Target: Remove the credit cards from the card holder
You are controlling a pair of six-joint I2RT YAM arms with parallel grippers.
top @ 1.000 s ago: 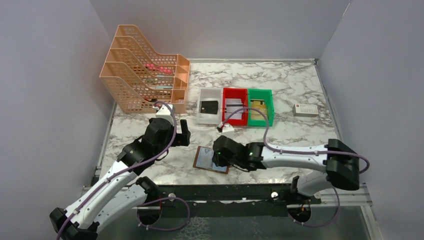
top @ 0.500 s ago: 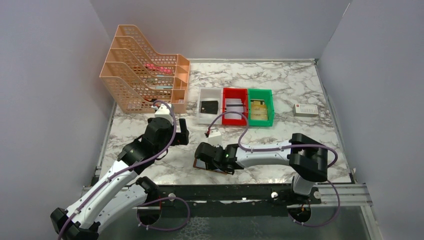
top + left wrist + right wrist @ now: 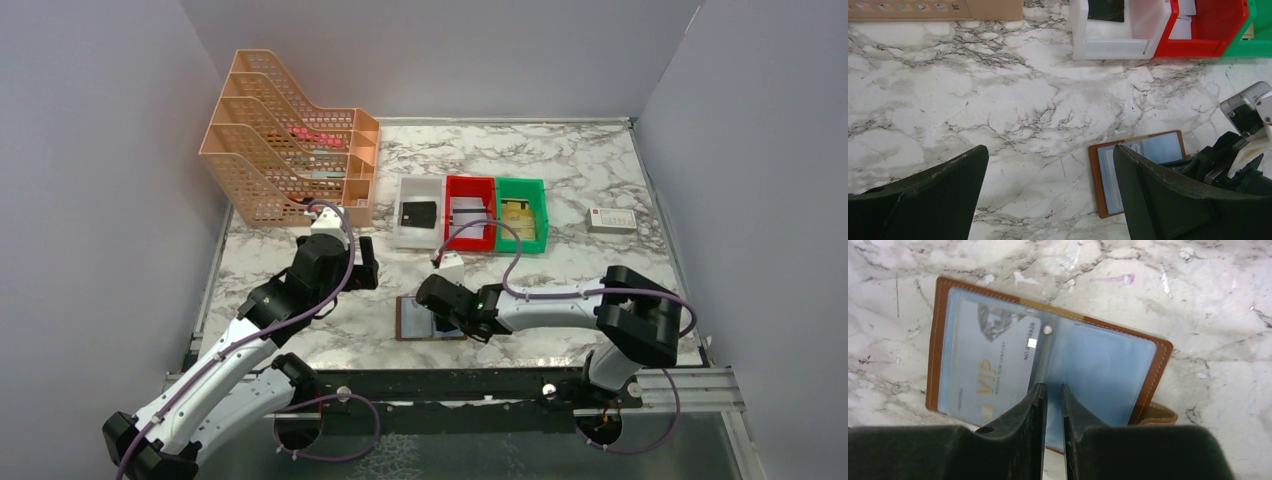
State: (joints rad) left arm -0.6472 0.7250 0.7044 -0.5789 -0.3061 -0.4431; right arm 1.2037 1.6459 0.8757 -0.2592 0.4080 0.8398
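Observation:
The brown card holder [image 3: 412,320] lies open on the marble near the front, its pale blue sleeves [image 3: 1098,365] facing up and its tab at the right. A grey credit card [image 3: 990,367] with gold "VIP" lettering sits inside the left sleeve. My right gripper [image 3: 442,318] hovers low over the holder's middle fold [image 3: 1054,386]; its jaws stand a thin slit apart with nothing visibly pinched. My left gripper [image 3: 366,266] is wide open above bare marble [image 3: 1049,147], left of the holder [image 3: 1143,152]. Other credit cards lie in the bins: black [image 3: 418,213], white [image 3: 467,215], gold [image 3: 516,216].
White [image 3: 400,238], red [image 3: 450,215] and green [image 3: 541,215] bins stand in a row behind the holder. An orange mesh file rack [image 3: 290,165] fills the back left. A small white box [image 3: 611,220] lies at the right.
The right gripper narrowed to a slit and shifted slightly right. The holder turned from tilted to roughly square with the table edge. The left arm stayed put.

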